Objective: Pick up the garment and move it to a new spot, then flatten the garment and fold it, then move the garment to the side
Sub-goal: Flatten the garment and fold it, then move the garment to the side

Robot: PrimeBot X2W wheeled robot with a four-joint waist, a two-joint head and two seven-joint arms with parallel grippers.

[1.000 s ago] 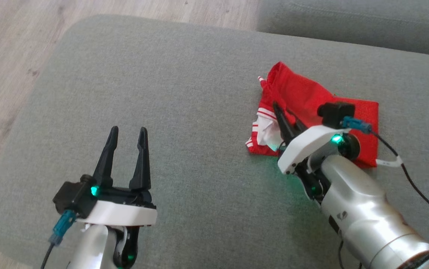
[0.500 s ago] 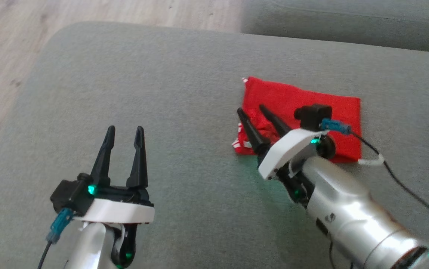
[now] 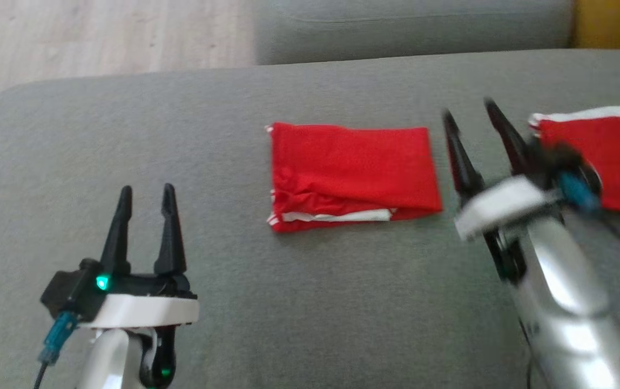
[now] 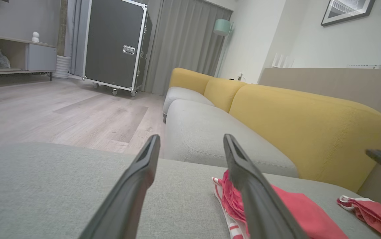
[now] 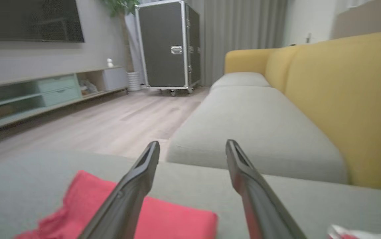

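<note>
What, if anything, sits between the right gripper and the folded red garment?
Nothing visible. Bare grey cushion separates the open right gripper from the right edge of the folded garment. A second red garment lies on the gripper's other side, out of the way.

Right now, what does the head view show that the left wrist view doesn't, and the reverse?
Head view: the folded red garment as a full rectangle, with the open right gripper between it and a second red garment. Left wrist view: the yellow sofa back, a black wheeled case, curtains, a lamp. Both: the two garments, the grey cushion, the wooden floor and the open left gripper.
</note>
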